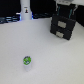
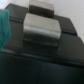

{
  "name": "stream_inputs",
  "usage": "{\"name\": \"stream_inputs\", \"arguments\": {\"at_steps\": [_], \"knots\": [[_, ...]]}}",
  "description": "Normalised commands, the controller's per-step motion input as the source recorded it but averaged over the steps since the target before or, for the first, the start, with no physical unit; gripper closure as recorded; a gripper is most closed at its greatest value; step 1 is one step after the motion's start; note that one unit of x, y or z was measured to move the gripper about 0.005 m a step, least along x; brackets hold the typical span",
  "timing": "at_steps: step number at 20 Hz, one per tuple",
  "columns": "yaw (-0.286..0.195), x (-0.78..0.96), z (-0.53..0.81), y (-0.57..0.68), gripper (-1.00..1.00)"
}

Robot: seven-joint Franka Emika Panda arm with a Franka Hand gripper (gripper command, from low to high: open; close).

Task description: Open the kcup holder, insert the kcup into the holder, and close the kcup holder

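Note:
The kcup holder (image 1: 63, 26) is a black box with two pale slot handles on its front, standing at the back of the white table on the exterior view's right. It fills the wrist view (image 2: 45, 60) very close up, with two pale grey handles (image 2: 42, 27) showing. The kcup (image 1: 27, 61), a tiny pod with a green and white top, sits alone on the table at the front left of the exterior view, far from the holder. My gripper (image 1: 66, 11) hangs right at the holder's top; its fingers are blurred and I cannot tell how they stand.
A white bottle-shaped object (image 1: 25, 11) with a dark mark stands at the back left of the exterior view. A dark strip runs along the table's back edge (image 1: 10, 19). A teal shape (image 2: 4, 27) shows at the side of the wrist view.

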Motion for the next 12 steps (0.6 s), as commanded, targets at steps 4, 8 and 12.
{"name": "stream_inputs", "arguments": {"at_steps": [4, 8, 12], "knots": [[-0.134, -0.12, -0.37, 0.31, -1.0], [-0.141, -0.28, -0.38, 0.2, -1.0], [-0.066, -0.4, -0.39, 0.05, -1.0]]}}
